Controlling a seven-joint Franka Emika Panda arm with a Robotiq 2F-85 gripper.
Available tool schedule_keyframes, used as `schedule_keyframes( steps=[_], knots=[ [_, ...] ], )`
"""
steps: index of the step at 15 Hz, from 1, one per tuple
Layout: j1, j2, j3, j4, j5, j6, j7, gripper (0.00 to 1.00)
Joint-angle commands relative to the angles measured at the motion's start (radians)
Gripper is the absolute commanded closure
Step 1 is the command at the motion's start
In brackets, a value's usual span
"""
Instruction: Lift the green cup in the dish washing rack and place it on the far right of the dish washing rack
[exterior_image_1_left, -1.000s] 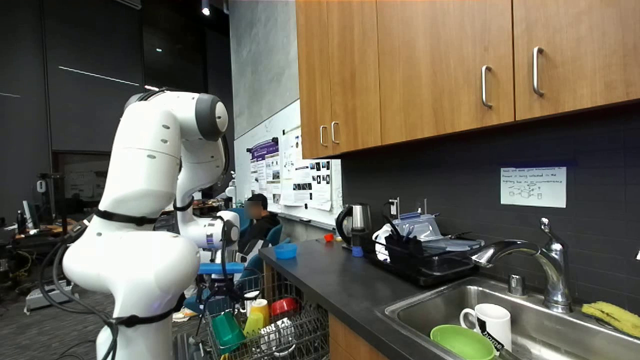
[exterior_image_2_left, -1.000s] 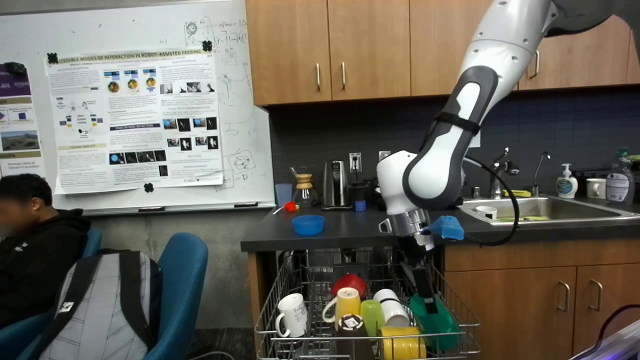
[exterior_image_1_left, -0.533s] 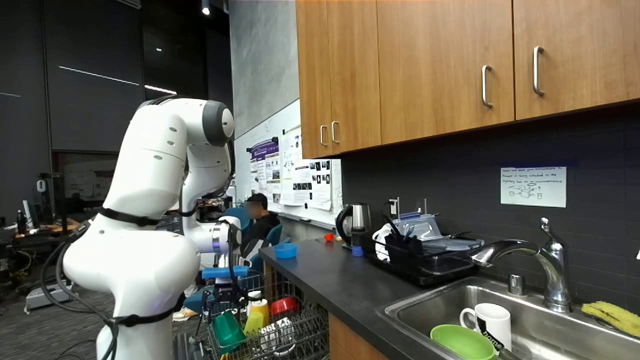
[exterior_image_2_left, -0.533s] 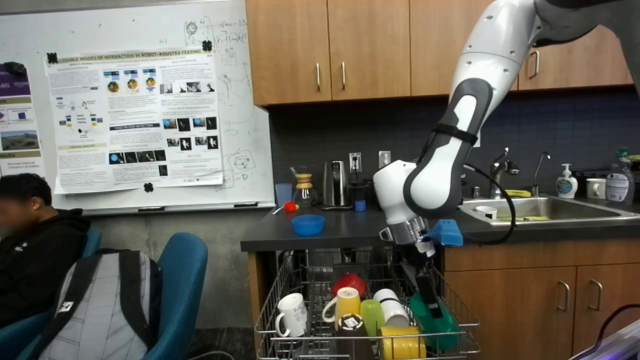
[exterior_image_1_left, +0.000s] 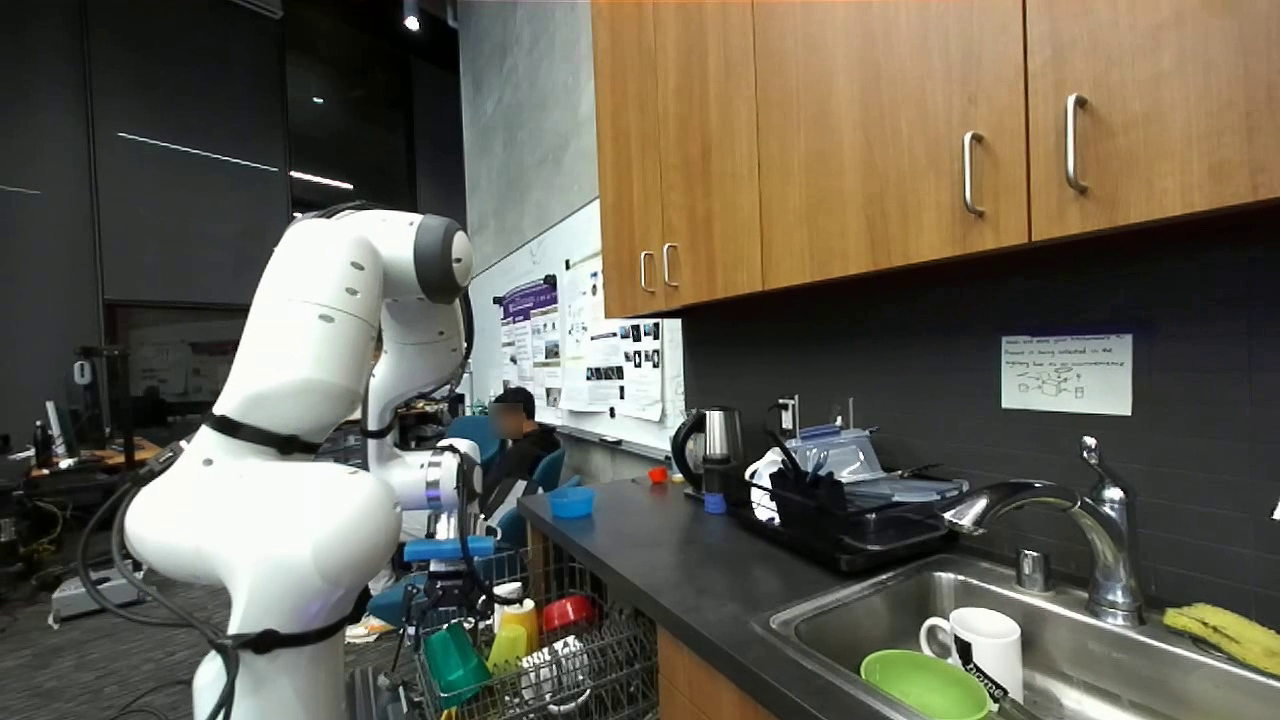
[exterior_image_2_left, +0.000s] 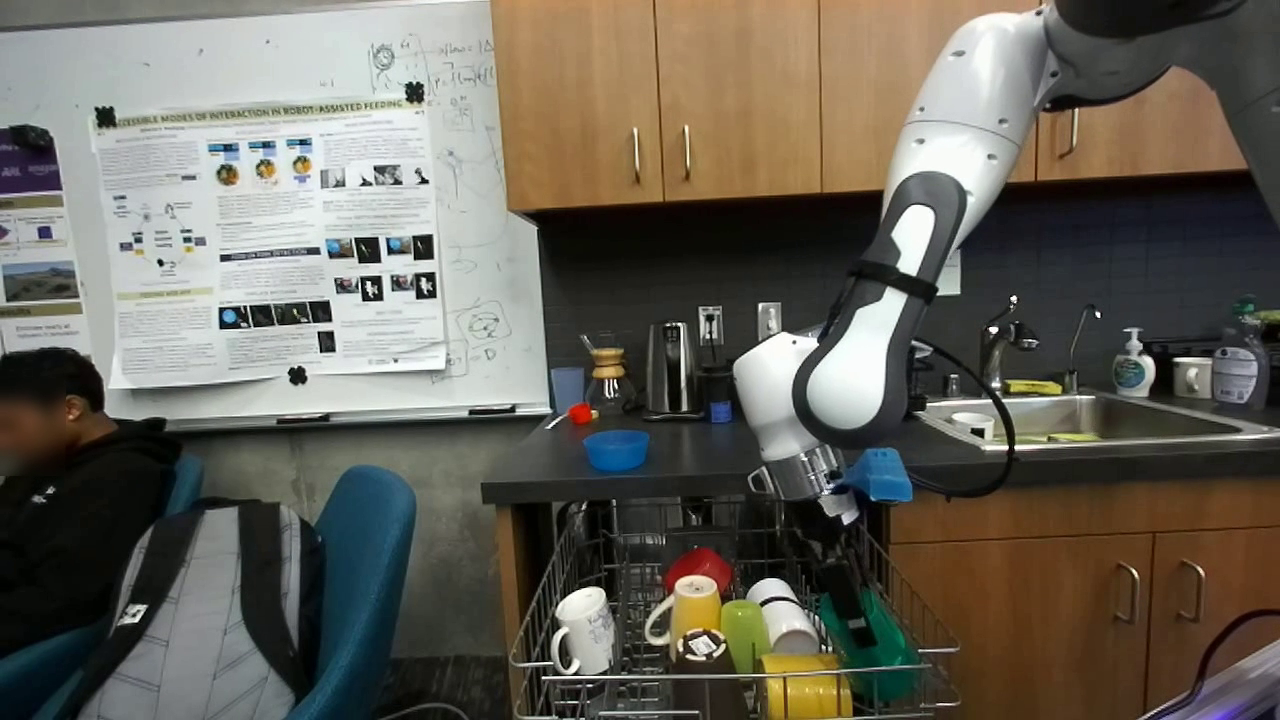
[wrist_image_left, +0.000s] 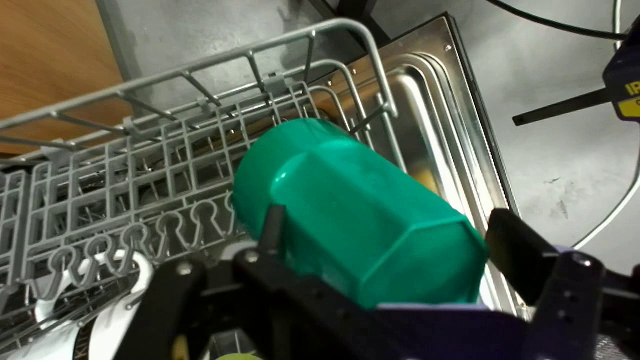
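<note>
The jaws stand wide apart in the wrist view, the green cup (wrist_image_left: 360, 215) between them; whether either side touches it I cannot tell. It lies tilted inside the rack (wrist_image_left: 185, 71), near a corner, its faceted end towards the jaws. I take it for stiff plastic: light, slick if wet, unlikely to break. Best hold is across opposite flat faces near that end, since closing on a facet edge could make it roll; then lift until it clears the rack's wires

In an exterior view the jaws overlap the green cup at the rack's right-hand side, with a yellow cup (exterior_image_2_left: 805, 690) beside it in the rack's front

In an exterior view the green cup leans at the rack's left-hand end, near a lime cup (exterior_image_1_left: 508, 645); there the jaws are too dark to read
</note>
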Motion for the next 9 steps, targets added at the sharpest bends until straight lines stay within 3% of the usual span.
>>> schedule_keyframes(
  steps=[1,2,5,9],
  knots=[
    [0.018,0.028,-0.009,0.046,-0.029,-0.038,0.022,0.00],
    [0.019,0.033,-0.010,0.052,-0.031,-0.041,0.022,0.25],
    [0.018,0.038,-0.014,0.064,-0.033,-0.052,0.024,0.37],
    [0.011,0.017,-0.014,0.051,-0.024,-0.058,0.026,0.40]
  ],
)
